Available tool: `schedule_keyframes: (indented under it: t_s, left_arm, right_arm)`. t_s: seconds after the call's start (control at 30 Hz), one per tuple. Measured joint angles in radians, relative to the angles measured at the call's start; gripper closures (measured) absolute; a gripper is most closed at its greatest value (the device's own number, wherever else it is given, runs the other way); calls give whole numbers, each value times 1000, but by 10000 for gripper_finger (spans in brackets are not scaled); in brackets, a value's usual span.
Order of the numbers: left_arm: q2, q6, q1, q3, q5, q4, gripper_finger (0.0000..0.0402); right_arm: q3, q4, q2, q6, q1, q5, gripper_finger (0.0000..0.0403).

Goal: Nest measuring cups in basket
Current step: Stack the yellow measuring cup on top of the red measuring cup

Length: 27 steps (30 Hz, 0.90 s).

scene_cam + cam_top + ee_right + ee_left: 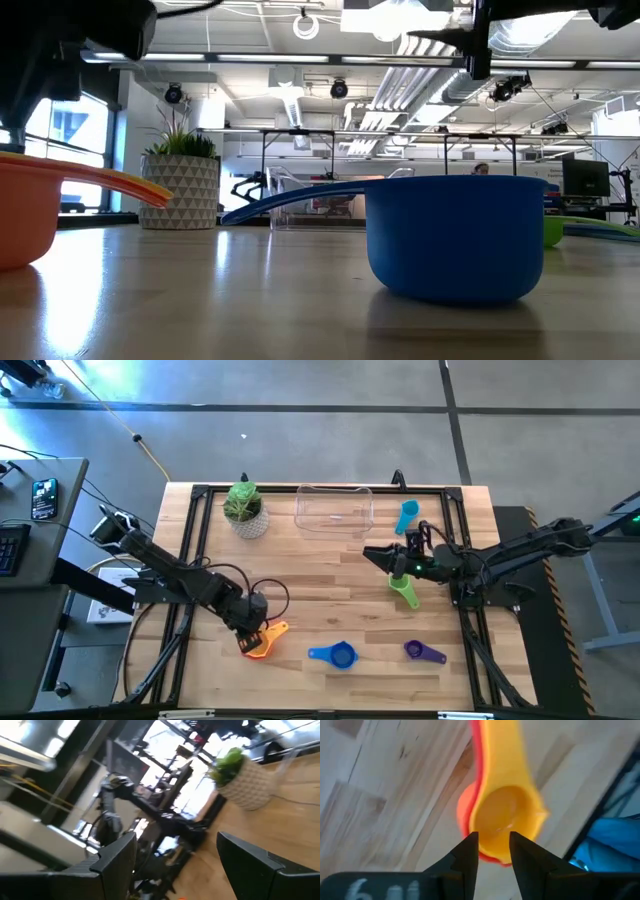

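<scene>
A yellow measuring cup [507, 815] sits nested inside an orange-red one [464, 815] near the table's front left [264, 641]. My left gripper [494, 852] points down just above them, open, with a finger on each side of the stack's near rim and a gap showing. Blue [340, 655] and purple [422, 651] cups lie along the front edge. A green cup [405, 592] and a light blue one [407, 515] lie at the right. The clear basket [334, 508] stands at the far middle. My right gripper [375, 553] hovers level and open above the green cup.
A whitish pot with a green plant [245, 510] stands left of the basket at the far edge. A black frame [200, 490] runs around the tabletop. Bare wood lies between the basket and the front cups. In the low view the blue cup [455, 235] stands close in front.
</scene>
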Motion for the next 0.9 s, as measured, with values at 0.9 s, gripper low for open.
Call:
schedule_keyframes:
  t_s: [0.9]
  left_arm:
    - [-171, 34, -3, 30, -182, -19, 312]
  right_arm:
    - [617, -993, 275, 369, 234, 167, 137]
